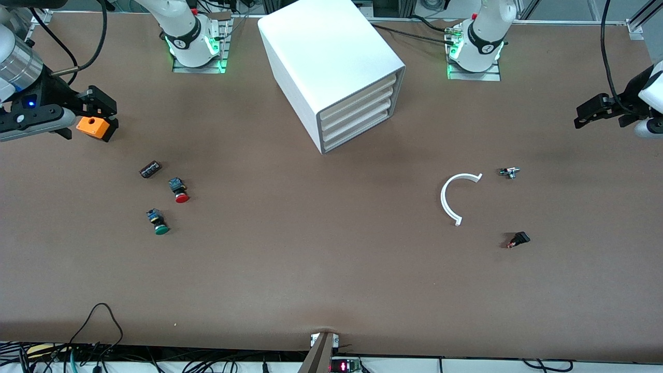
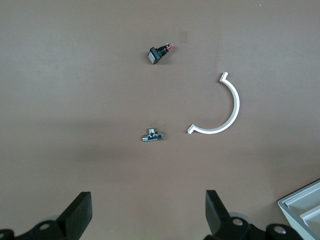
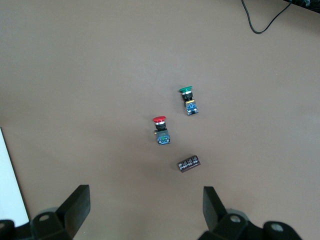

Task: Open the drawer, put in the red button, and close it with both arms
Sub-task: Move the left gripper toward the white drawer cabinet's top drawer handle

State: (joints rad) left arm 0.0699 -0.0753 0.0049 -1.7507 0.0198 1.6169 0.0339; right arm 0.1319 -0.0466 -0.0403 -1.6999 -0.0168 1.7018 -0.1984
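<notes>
I see all drawers shut, so step one: both grippers, left (image 2: 147,217) & right (image 3: 145,212), hover wide & empty; red button (image 1: 179,190) lies at cabinet's (image 1: 331,67) 8 o'clock; next needs a drawer (image 1: 357,98) pull.

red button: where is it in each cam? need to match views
Front view: red button on the table toward the right arm's end, between the dark cylinder and the green button.
Right wrist view: mid-picture, between the same two.
Left wrist view: not in it.
Shared landmark: green button.
</notes>
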